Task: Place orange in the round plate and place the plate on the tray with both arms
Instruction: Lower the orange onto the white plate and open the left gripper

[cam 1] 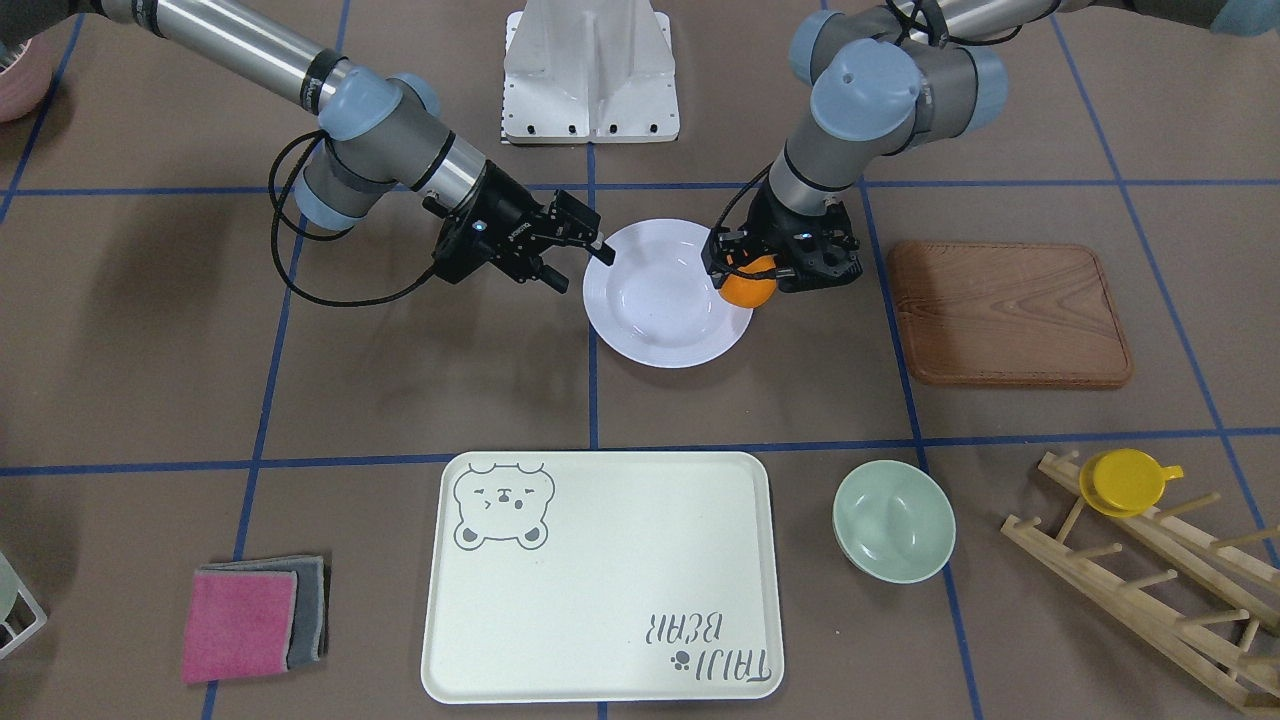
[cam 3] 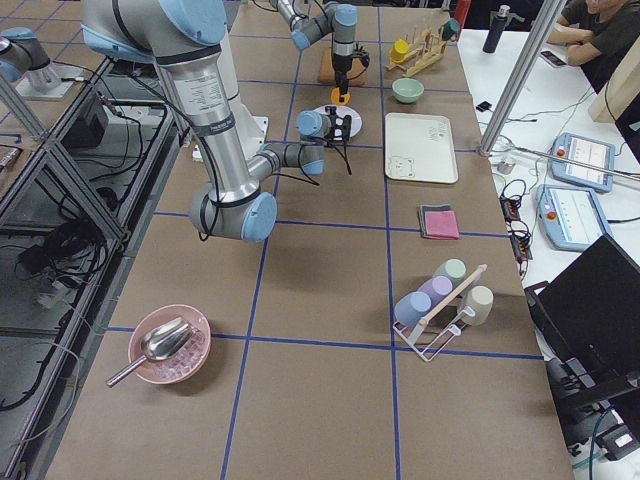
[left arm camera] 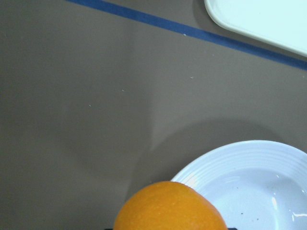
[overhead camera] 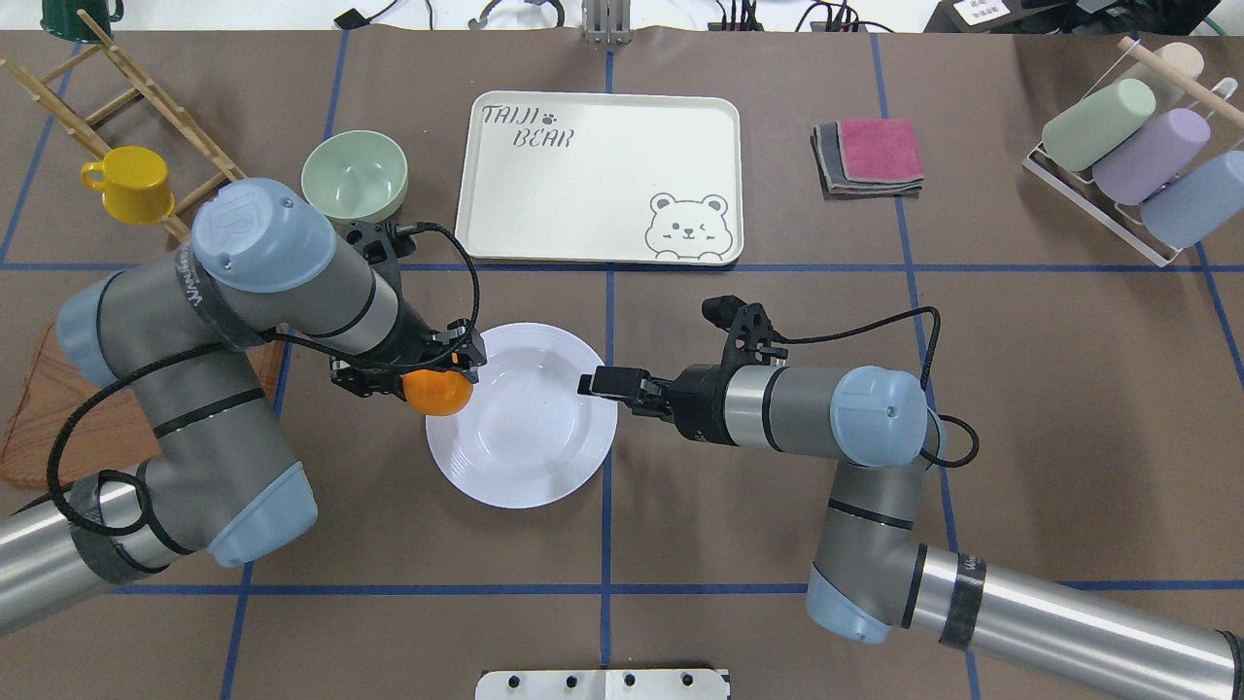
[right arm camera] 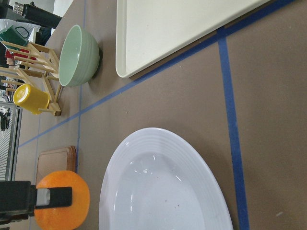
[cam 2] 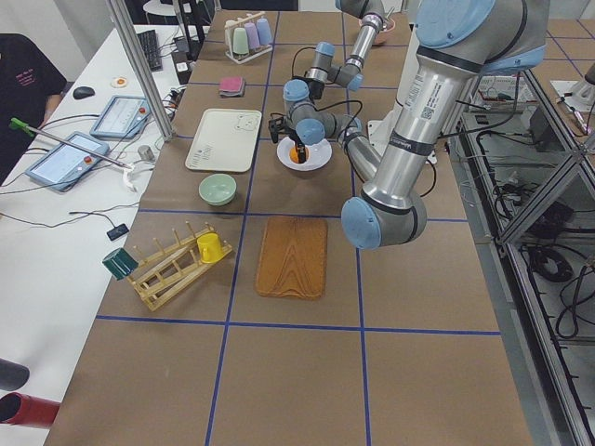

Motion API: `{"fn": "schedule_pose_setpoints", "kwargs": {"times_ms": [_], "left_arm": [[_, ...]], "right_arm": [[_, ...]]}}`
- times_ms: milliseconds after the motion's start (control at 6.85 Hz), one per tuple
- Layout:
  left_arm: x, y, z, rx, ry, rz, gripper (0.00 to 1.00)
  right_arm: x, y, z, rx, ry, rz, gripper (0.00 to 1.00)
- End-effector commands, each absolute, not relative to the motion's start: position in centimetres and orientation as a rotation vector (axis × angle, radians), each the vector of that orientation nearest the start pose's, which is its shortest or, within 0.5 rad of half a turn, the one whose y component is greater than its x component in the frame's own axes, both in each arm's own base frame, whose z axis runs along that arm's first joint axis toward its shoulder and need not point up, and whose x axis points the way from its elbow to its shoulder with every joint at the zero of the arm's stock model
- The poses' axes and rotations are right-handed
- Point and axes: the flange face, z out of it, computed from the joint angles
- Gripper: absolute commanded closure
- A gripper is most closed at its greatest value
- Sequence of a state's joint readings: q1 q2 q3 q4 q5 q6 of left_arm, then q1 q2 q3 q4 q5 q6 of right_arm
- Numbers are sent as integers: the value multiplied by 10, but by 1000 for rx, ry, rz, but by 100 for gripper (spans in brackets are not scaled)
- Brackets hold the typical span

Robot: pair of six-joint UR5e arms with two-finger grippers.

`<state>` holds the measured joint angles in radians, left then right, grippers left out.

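Observation:
My left gripper [overhead camera: 434, 374] is shut on the orange [overhead camera: 437, 392] and holds it just above the near-left rim of the white round plate [overhead camera: 505, 486]. From the front, the orange [cam 1: 748, 287] overlaps that plate's [cam 1: 665, 350] edge. The left wrist view shows the orange [left arm camera: 170, 208] at the bottom, with the plate [left arm camera: 249, 153] beside it. My right gripper [cam 1: 585, 270] is open at the plate's opposite rim, holding nothing. The cream tray [overhead camera: 603, 175] with the bear drawing lies empty beyond the plate.
A wooden board [cam 1: 1010, 312] lies beside the left arm. A pale green bowl [cam 1: 893, 520] stands near the tray, and a yellow cup [cam 1: 1128, 482] hangs on a wooden rack. Folded cloths [cam 1: 252, 615] lie on the tray's other side. A wire rack of pastel cups [overhead camera: 1127, 146] stands far right.

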<state>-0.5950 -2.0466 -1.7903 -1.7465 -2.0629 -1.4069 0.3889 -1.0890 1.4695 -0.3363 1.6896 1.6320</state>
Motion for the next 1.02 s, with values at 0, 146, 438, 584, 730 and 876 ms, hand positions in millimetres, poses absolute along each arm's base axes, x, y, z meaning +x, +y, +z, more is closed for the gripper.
{"fn": "schedule_pose_setpoints", "kwargs": {"times_ms": [0, 146, 438, 584, 730, 876], "left_arm": [[496, -407, 262, -131, 966, -153, 23], [500, -408, 266, -130, 968, -151, 21], [507, -413, 273, -114, 999, -138, 3], [506, -413, 273, -112, 1002, -135, 3], [506, -413, 273, -110, 1001, -135, 3], [505, -413, 273, -110, 1000, -134, 3]], "right_arm": [[-572, -346, 298, 170, -1595, 254, 5], [-577, -344, 300, 169, -1591, 255, 5], [-578, -345, 299, 172, -1590, 258, 5], [-579, -346, 298, 180, -1590, 266, 5], [-588, -349, 292, 180, -1591, 266, 5], [-596, -351, 289, 181, -1588, 268, 5]]}}
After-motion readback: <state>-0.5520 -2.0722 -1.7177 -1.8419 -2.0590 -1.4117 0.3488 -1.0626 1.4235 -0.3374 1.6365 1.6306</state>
